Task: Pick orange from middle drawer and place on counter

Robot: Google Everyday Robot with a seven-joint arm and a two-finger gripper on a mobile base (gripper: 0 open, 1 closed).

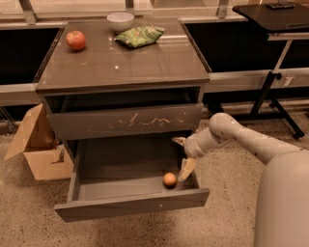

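Jaws spread in mid drawer, orange just beside lower tip.

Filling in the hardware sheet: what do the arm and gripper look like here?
The arm has smooth, rounded off-white shells, with no cables visible. The gripper, over the drawer's right end by the orange, has two flat pale-yellow fingers.

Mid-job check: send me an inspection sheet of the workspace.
Surface: counter glossy, no orange on it.
Job's things: orange lies in the open middle drawer, front right.
Clutter: apple, white bowl and green bag on the counter.
Grippers: gripper over the drawer's right end, beside the orange, jaws open, not around it.
Cables: nothing seen.
Surroundings: cardboard box on the floor at left; black desk behind right.
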